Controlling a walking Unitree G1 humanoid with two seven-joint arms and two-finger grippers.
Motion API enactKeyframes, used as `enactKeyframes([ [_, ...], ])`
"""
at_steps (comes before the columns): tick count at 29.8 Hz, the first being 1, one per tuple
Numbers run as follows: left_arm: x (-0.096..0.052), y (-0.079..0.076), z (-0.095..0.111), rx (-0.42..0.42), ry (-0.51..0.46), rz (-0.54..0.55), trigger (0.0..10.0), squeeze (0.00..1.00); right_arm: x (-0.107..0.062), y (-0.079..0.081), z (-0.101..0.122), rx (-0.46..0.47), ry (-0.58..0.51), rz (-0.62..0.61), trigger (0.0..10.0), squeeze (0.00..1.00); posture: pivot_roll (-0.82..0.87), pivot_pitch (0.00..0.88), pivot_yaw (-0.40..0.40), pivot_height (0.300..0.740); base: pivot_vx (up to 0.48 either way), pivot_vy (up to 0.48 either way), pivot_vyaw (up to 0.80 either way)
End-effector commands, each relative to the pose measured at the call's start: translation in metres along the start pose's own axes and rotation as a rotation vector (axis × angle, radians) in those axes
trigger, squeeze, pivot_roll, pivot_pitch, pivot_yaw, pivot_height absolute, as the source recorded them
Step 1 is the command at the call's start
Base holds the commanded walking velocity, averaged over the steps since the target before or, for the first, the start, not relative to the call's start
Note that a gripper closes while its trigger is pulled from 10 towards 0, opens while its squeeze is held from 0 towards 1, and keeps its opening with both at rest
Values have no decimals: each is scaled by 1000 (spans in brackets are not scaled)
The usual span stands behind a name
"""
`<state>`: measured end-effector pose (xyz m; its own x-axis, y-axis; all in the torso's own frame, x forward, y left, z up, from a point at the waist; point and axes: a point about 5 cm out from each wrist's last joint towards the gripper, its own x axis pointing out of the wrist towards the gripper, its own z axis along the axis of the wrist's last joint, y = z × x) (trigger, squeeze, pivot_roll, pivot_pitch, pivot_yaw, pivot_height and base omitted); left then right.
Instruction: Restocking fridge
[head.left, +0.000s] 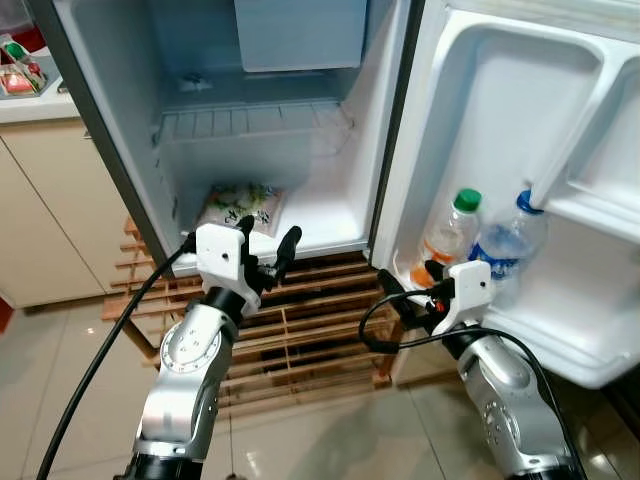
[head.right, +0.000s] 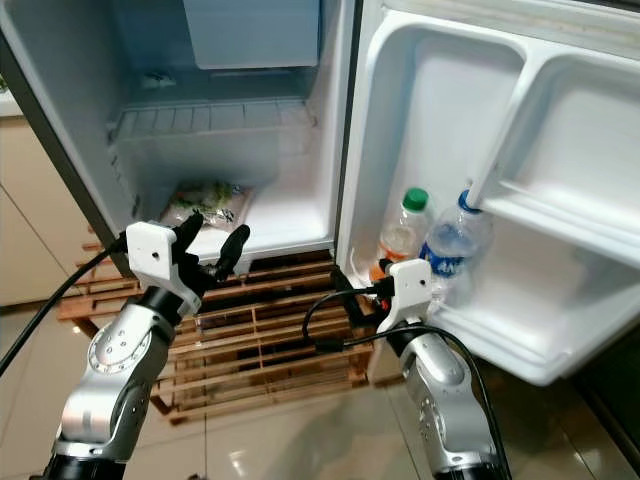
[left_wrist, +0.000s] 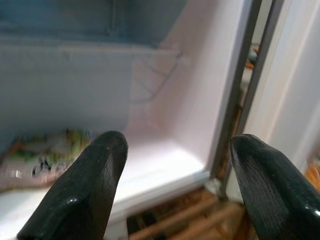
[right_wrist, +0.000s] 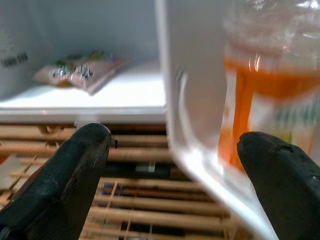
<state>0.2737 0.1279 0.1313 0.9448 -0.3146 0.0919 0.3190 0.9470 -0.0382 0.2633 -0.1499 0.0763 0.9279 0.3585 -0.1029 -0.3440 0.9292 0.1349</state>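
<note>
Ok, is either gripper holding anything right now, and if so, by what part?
Nothing is held. The left gripper is open in front of the fridge floor, and the right gripper is open by the door shelf, short of the orange bottle.

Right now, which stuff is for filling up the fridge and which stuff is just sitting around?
For the job:
- fridge, door open
- packet on the fridge floor
- green-capped orange bottle in the door shelf
- blue-capped water bottle beside it
- left pincer, open
- right pincer, open

Just lying about:
- wooden slatted rack under the fridge
- cupboard
- things on the counter
</note>
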Motion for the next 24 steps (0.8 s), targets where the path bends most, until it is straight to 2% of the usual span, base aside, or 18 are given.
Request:
enactKeyframes([
  [1,1,3,1,13,8,10,10000,0,-1,1,-3,-4,18,-3,10000,0,-172,0,-8,740,-405,0,0],
  [7,3,3,1,24,12,10,10000,0,0,2,-5,-1,21,3,10000,0,-166,0,-4,740,-401,-42,0],
  [10,4,3,1,25,13,12,10000,0,1,2,-6,0,22,3,10000,0,-166,0,-4,740,0,0,0],
  [13,7,3,-1,81,30,12,10000,0,3,2,-7,-1,27,3,10000,0,-162,0,-2,740,0,0,0],
  [14,7,3,-2,74,27,10,10000,0,3,2,-7,-1,27,4,10000,0,-161,0,0,740,0,0,0],
  [19,9,4,-6,47,43,17,10000,0,4,4,-8,-11,34,8,10000,4,-163,0,2,740,97,-423,0],
  [24,10,6,-8,47,50,20,10000,0,3,4,-10,-14,38,4,10000,8,-168,0,6,740,253,-405,560],
])
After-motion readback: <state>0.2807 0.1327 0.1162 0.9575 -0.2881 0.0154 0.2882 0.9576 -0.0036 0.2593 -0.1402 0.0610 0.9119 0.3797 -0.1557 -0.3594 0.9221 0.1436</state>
